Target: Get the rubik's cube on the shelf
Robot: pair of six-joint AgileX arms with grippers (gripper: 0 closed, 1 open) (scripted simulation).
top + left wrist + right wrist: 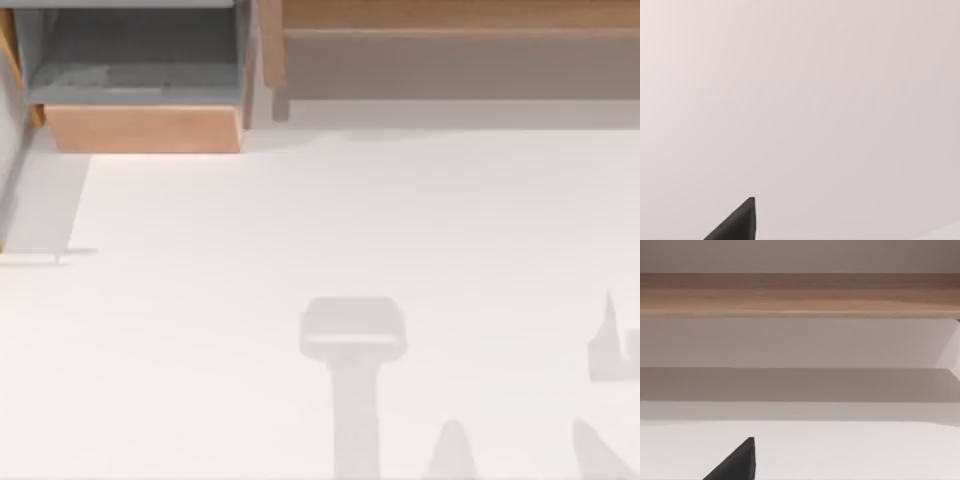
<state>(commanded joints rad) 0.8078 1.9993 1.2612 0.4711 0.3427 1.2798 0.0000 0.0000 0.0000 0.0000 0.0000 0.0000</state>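
Two fixtures are noted at the far edge of the white table [200, 300]. The long wooden shelf [450, 15] spans the middle to the right. A grey box [140, 128] with a light wood front sits at the left, just beside the shelf.

Soft shadows [352, 330] of the arms are cast on the table near its front edge, at the middle and right.

Key relation: the shelf [800, 295] is seen straight ahead in the right wrist view, with its long axis running across the picture. The right arm is therefore judged the nearer one for placing. A plain pale surface [800, 100] is faced by the left wrist camera, so no heading toward the shelf can be read there.

A dark wedge of the left gripper [737, 222] and a like wedge of the right gripper [737, 462] are recorded. Whether either is released or clenched cannot be told.

Where the cube lies cannot be told, so its direction from either gripper is left open. It is judged not yet set on the shelf plank.
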